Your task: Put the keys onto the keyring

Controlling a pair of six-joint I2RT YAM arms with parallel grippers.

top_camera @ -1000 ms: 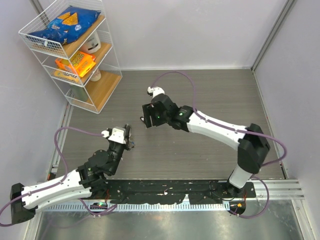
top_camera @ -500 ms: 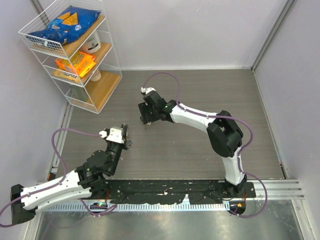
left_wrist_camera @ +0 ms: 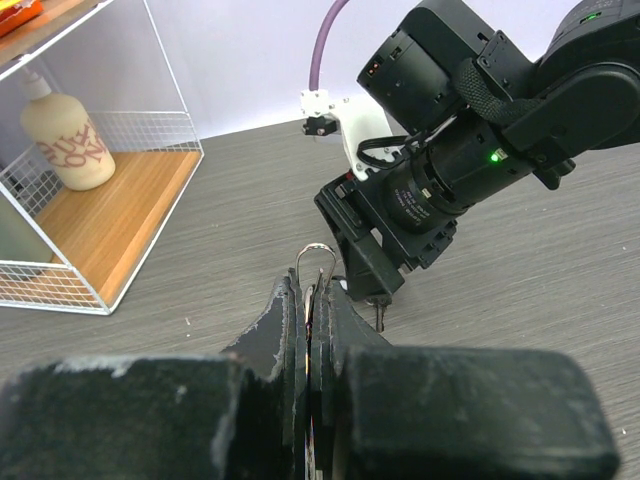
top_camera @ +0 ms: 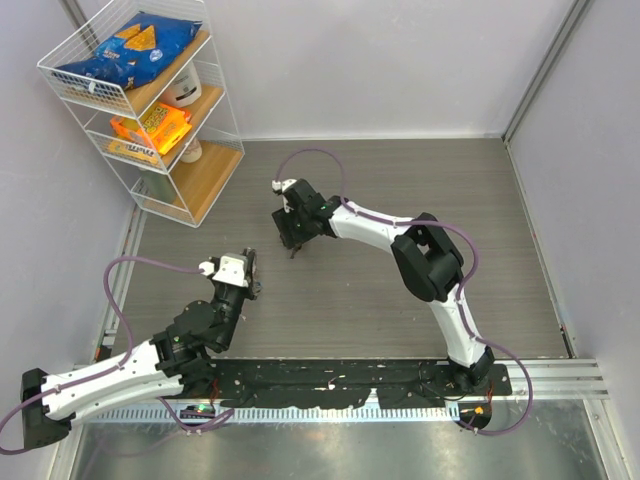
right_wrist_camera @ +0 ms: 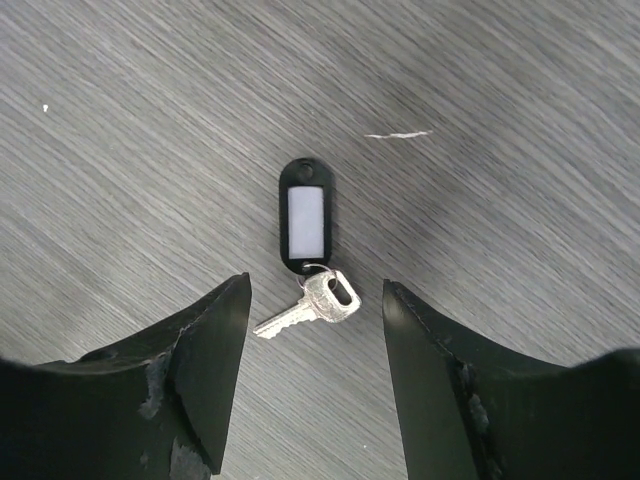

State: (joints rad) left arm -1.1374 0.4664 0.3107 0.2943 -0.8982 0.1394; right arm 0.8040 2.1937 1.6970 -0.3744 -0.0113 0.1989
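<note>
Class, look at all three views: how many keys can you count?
1. A silvery key lies on the table between the open fingers of the right gripper, joined to a black tag. Others may be hidden.

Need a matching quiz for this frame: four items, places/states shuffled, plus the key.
Things:
1. left gripper
2. right gripper
3. key
4. bottle

Places or states:
A. standing on a wooden shelf
B. lying flat on the table, joined to a black tag
C. shut on the keyring
D. open, jaws either side of the key without touching it

Pairs: 1-C, 2-D, 3-B, 4-A
</note>
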